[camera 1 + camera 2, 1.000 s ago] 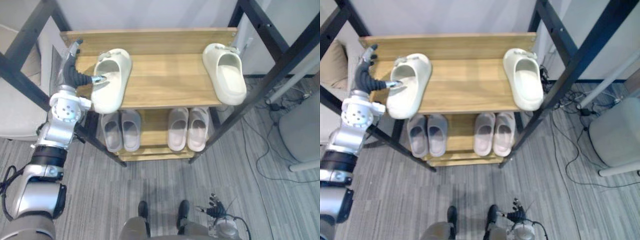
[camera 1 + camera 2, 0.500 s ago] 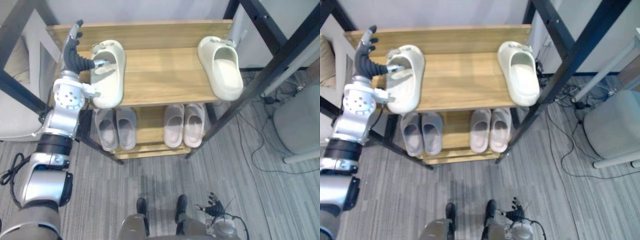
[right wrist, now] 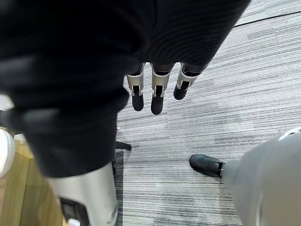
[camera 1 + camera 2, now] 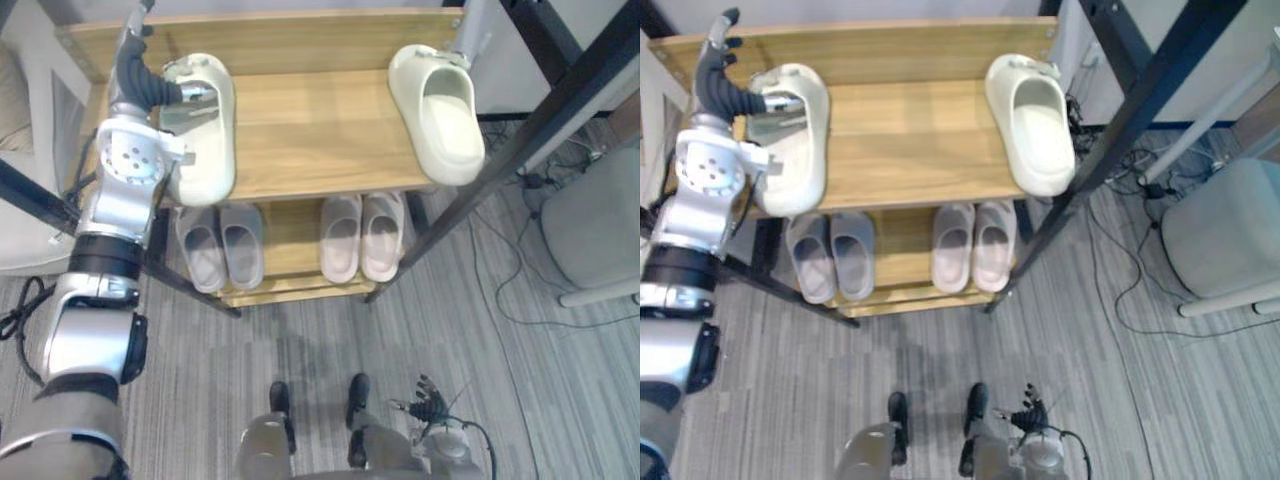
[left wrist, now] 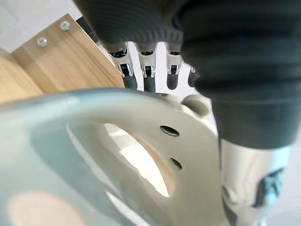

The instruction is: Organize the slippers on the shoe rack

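- In the left eye view, the left hand (image 4: 148, 85) at upper left is open across the side wall of the left cream slipper (image 4: 208, 140), thumb inside and fingers outside. The slipper sits at the left end of the shoe rack (image 4: 320, 150) on its top shelf. We judge the hand is meant to slide it toward its mate.
- The right cream slipper (image 4: 440, 115) lies well apart at upper right, just beside a black post (image 4: 545, 105) that crowds any reach there.
- In the right eye view, bare wood separates the cream slippers. Below, a grey pair (image 4: 830, 255) and a pale pink pair (image 4: 975, 245) stand tidy.
- In the left wrist view, the fingers (image 5: 148, 70) reach past the slipper's rim.
- In the right wrist view, the right hand (image 3: 157, 89) hangs over the carpet floor (image 3: 225, 108), fingers straight, holding nothing.
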Motion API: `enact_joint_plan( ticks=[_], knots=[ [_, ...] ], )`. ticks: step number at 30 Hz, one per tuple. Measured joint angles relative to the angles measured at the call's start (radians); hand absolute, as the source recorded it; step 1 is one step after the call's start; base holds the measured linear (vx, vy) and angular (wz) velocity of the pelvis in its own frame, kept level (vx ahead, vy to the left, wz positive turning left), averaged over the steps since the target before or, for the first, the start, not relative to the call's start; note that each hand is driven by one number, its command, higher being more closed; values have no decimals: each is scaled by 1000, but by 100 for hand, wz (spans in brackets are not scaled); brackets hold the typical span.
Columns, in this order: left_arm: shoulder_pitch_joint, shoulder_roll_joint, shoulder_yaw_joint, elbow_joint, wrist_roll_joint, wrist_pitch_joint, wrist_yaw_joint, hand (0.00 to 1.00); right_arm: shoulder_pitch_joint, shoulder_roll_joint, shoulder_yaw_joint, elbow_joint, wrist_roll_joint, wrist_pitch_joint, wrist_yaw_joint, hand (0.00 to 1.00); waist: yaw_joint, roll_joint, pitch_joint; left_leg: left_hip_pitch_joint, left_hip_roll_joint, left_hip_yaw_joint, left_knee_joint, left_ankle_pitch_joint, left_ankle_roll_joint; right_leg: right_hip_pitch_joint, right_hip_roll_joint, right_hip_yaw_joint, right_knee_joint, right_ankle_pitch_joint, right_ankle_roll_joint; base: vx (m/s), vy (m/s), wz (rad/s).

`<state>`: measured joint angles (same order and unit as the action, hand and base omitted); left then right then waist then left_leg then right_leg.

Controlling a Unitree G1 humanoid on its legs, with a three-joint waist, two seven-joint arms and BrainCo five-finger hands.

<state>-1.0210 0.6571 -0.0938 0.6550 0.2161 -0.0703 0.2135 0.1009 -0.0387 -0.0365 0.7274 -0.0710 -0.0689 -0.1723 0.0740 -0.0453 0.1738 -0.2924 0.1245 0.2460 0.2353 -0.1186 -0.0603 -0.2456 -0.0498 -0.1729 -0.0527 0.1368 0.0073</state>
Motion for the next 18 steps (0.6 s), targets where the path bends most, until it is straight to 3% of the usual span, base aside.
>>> enact_joint_plan(
  ticks=[8, 9, 15, 18],
  knots=[
    [-35, 15, -1, 31, 122, 37, 0, 0, -11, -2, 0, -7, 4, -1, -2, 0, 3, 1, 14, -4, 11, 17, 14, -11, -2, -4, 6, 16, -5, 1, 0, -14, -6, -8],
    [-47, 16, -3, 33, 146, 39, 0, 100, -15, -2, 0, -7, 4, -1, -2, 0, 4, 0, 21, -5, 11, 17, 15, -11, -2, -4, 6, 15, -5, 2, 0, 0, 0, 0],
    [-104, 21, -57, 47, 263, 57, -2, 100, -15, -1, 0, -35, 4, -4, -3, 0, 6, -1, 28, -23, 11, 13, 28, -10, -1, -16, 5, 11, -6, 11, 0, 0, 0, 0],
    [-107, 23, -82, 47, 265, 55, -2, 100, -16, -2, 0, -53, 4, -7, -3, 0, 4, -1, 28, -22, 9, 9, 28, -10, -1, -12, 3, 8, -6, 11, 1, 11, 8, 3]
  ],
)
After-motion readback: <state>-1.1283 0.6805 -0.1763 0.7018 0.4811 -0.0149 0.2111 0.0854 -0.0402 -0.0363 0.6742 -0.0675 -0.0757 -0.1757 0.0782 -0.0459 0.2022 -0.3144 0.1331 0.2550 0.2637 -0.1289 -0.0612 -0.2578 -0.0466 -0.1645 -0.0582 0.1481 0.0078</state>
